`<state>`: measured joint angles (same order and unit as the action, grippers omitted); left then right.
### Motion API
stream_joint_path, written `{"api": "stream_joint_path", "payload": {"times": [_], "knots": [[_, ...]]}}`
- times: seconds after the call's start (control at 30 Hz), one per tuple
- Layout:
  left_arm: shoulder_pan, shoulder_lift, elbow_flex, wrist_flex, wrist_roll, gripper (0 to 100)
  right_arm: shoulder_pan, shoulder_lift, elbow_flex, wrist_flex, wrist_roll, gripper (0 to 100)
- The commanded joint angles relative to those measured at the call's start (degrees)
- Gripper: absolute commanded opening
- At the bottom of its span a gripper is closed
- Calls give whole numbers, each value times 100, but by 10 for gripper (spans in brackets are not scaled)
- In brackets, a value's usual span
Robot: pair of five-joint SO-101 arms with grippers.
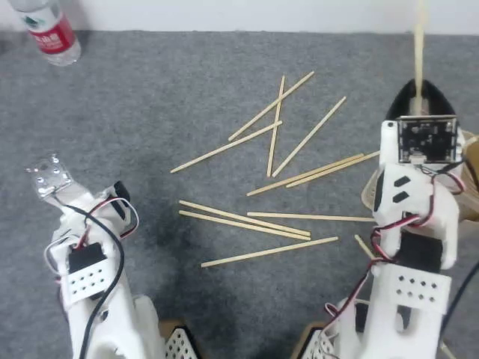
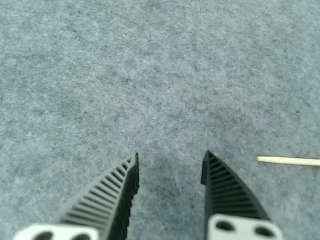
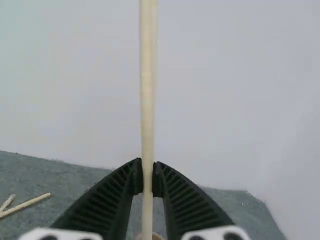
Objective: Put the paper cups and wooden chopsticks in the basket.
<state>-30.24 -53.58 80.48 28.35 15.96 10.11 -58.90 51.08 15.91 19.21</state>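
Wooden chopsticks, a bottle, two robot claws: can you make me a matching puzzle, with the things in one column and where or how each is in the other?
Things
1. clear plastic bottle with red label
2. loose pale wooden chopsticks
3. left gripper
4. right gripper

Places or states
A. shut on one held wooden chopstick
B. open over bare grey carpet
C. scattered across the middle of the carpet
D. far left corner, by the white wall

Pairs: 1-D, 2-C, 3-B, 4-A.

- table (image 1: 150, 120): grey felt-like cover, pale wall along far edge.
- wooden chopsticks (image 1: 254, 224): loose, scattered ctr to right; far ones cross (a few touching), near ones approx. parallel.
- plastic bottle (image 1: 51, 34), red label: far-left corner, well apart from sticks.
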Motion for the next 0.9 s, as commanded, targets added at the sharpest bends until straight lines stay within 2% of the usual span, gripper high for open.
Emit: {"api": "stream_joint_path", "payload": {"times": [0.0,0.27,0.47,0.63,0.87], "knots": [[62,-88,-40,-149,35,195,330,-127,273,-514,-211,7],[202,-97,-40,-149,18,195,541,-207,985,-734,-273,7],[193,-97,-40,-149,18,195,505,-1138,1521,-690,-334,21],[193,-97,-40,-149,18,195,514,-2088,1934,-347,-387,234],[185,-88,-40,-149,18,195,514,-2747,1837,400,-387,180]]}}
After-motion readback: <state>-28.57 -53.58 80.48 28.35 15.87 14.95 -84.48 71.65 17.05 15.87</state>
